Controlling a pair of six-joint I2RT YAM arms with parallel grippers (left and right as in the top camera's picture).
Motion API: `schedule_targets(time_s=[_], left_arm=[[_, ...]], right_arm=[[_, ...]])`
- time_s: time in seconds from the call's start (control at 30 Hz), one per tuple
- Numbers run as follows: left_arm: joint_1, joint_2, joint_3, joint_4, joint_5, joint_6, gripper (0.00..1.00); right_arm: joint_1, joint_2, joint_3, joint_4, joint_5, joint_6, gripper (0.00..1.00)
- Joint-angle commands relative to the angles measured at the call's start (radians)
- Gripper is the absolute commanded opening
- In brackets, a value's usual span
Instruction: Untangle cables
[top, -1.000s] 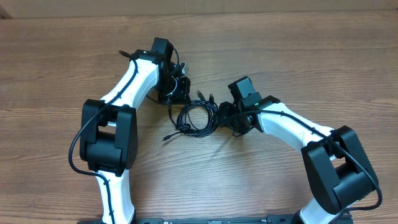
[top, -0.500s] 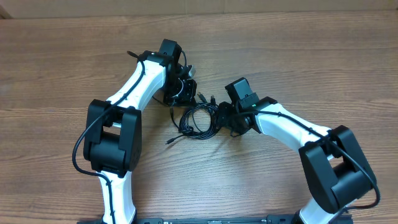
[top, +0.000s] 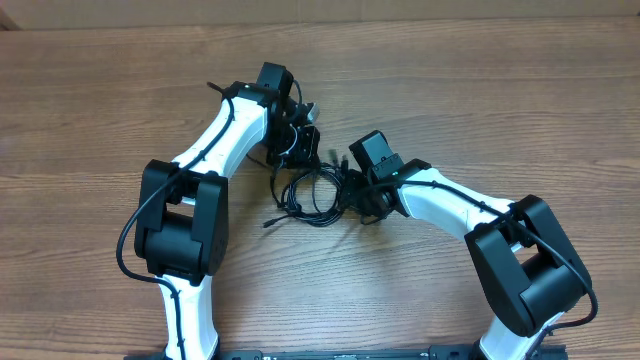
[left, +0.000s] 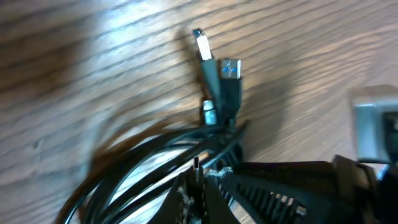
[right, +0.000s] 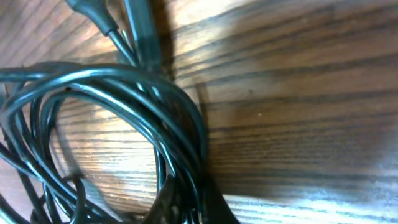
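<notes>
The thin black flexible cables (top: 315, 192) lie as one loose round coil on the brown wooden table (top: 480, 90), in the middle between the two white arms. All places below are given from this coil.

The left gripper (top: 296, 155) stands at the upper left edge of the coil. In the left wrist view its dark fingers are pressed together on a few strands, just where the strands leave the coil. Directly beyond this pinch two dark USB plugs (left: 224, 78) lie side by side on the wood, one with a bright metal tip. I think the grip is placed so near the plugs because a cable end is easier to follow out of the coil from there.

The right gripper (top: 352, 196) is at the right edge of the coil, on the opposite side. In the right wrist view the glossy strands run down into its fingers at the bottom of the picture, and the fingers are closed on them. How many strands are caught I cannot tell.

One loose end (top: 268, 222) reaches out from the lower left of the coil and nothing touches it.

Holding the coil at two opposite sides probably serves to draw it apart. The loops overlap closely, so the untangling seems only at its beginning.
</notes>
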Motion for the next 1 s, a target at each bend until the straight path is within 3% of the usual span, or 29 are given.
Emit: schedule_targets(time_s=[0.0,0.37,0.43,0.47,0.53,0.7,0.97], left_arm=[[-0.007,-0.031,-0.004,0.017,0.045,0.04,0.04],[-0.007,-0.039,-0.004,-0.027,0.023,0.122,0.04],[-0.006,-0.046,-0.004,-0.038,0.007,0.124,0.04],[-0.006,-0.053,-0.004,-0.043,-0.005,0.125,0.04],[-0.006,-0.075,-0.004,-0.053,-0.043,0.126,0.04],[-0.006,-0.148,-0.004,-0.1,-0.12,0.14,0.04],[-0.05,-0.141,-0.077,-0.143,-0.291,-0.028,0.04]], right_arm=[[0.008,0.016,0.003,0.009,-0.008,0.003,0.04],[0.006,0.016,0.003,0.037,-0.121,0.133,0.04],[0.006,0.016,0.003,0.045,-0.121,0.133,0.18],[0.006,0.016,0.003,0.051,-0.121,0.133,0.31],[0.006,0.016,0.003,0.061,-0.119,0.129,0.37],[0.008,0.016,0.003,0.06,-0.094,0.129,0.38],[0.01,0.016,0.003,0.056,-0.052,0.13,0.24]])
